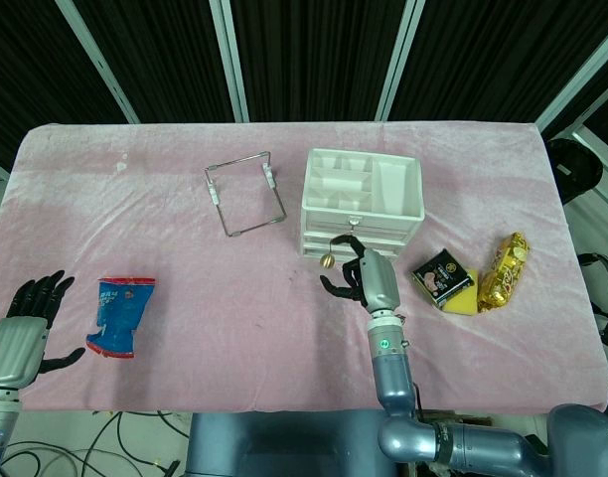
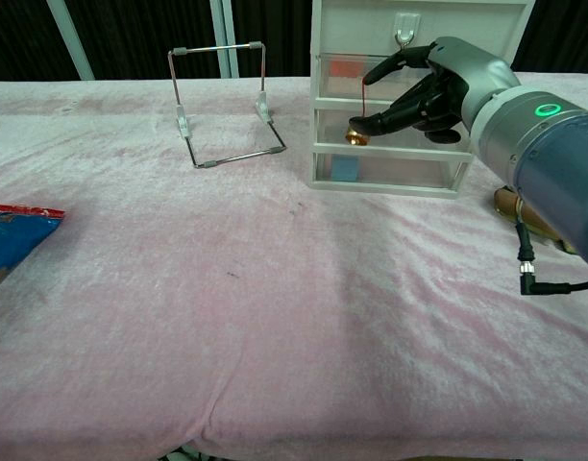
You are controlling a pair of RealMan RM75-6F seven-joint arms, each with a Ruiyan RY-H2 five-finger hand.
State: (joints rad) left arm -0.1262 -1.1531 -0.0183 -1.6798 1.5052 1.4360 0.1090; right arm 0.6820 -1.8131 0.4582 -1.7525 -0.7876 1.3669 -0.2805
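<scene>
My right hand (image 1: 369, 278) (image 2: 438, 91) hovers just in front of the white drawer unit (image 1: 364, 194) (image 2: 400, 158). It holds a small gold bell (image 1: 327, 260) (image 2: 356, 133) by a thin red cord, and the bell dangles below the fingers at the height of the middle drawer. My left hand (image 1: 26, 328) rests at the table's near left edge with its fingers spread and nothing in it. A blue snack packet (image 1: 120, 315) (image 2: 15, 235) lies flat just beside it.
A bent wire stand (image 1: 246, 192) (image 2: 225, 101) stands left of the drawers. Right of the drawers lie a black packet (image 1: 441, 275), a yellow sponge (image 1: 465, 298) and a gold foil packet (image 1: 503, 270). A small hook (image 2: 402, 34) sits on the unit's top front.
</scene>
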